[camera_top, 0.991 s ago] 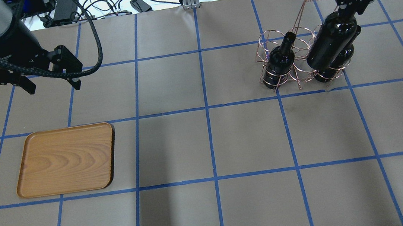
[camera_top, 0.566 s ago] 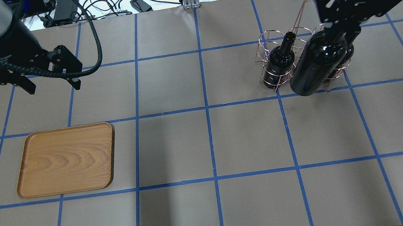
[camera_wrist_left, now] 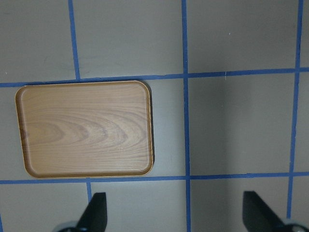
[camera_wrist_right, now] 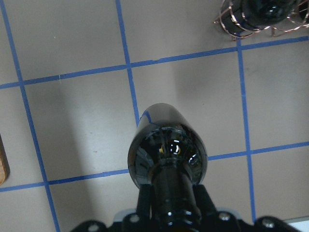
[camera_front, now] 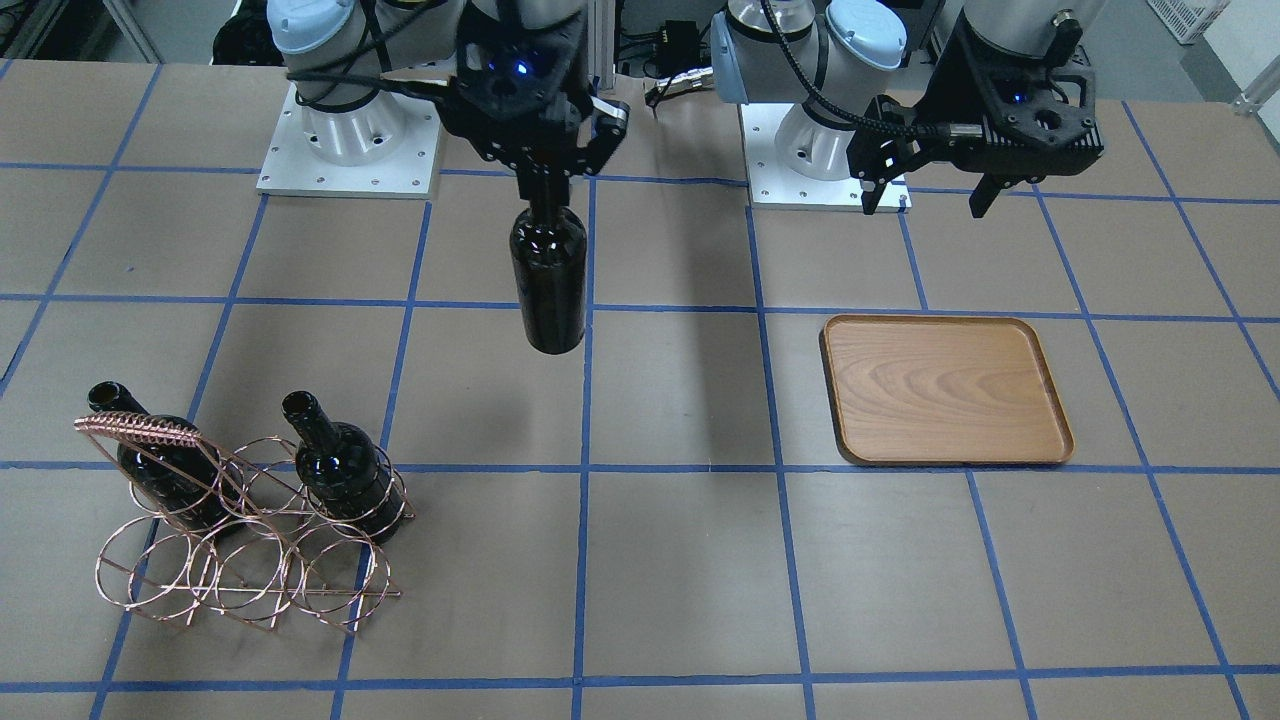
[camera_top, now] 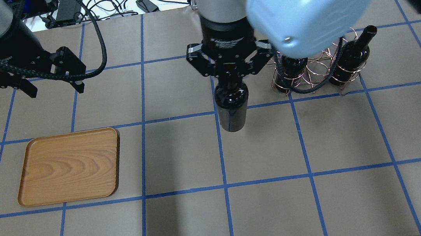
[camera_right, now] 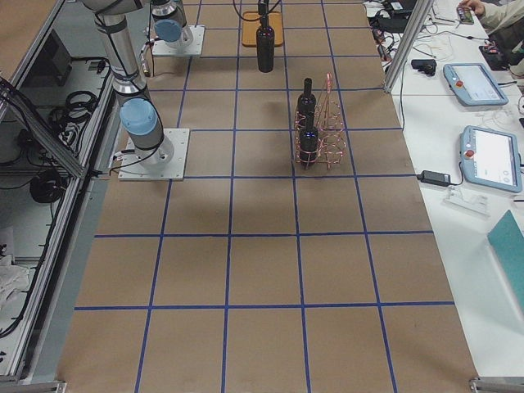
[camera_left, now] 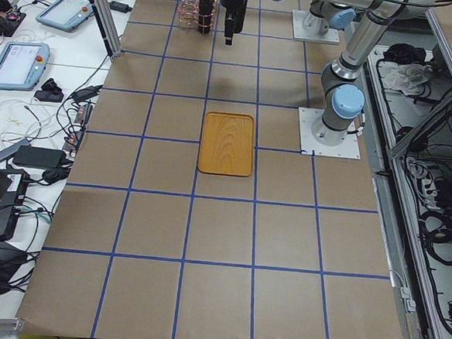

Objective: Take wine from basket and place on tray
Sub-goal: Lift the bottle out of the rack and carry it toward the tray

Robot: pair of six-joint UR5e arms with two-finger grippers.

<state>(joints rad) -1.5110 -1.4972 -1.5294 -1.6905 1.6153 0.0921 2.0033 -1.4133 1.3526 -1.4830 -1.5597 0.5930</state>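
Bare bench (camera_top: pixel 183 156) stretches between the hanging wine (camera_top: pixel 232 110) and the tray (camera_top: pixel 69 166) on the left; the left hand (camera_top: pixel 56 91), fingers spread, hangs near the tray.

Three dark wine bottles (camera_front: pixel 547 280) (camera_front: pixel 345 480) (camera_front: pixel 165 480), one copper wire basket (camera_front: pixel 140 432), one wooden tray (camera_front: pixel 945 390), two robot hands (camera_front: pixel 925 205) (camera_front: pixel 547 185).

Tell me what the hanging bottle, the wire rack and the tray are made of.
The bottle: likely dark glass, glossy, with sharp reflections. The rack: thin metal wire, shiny copper colour; plated or solid, unclear. The tray: wood or veneer, matte, visible grain.
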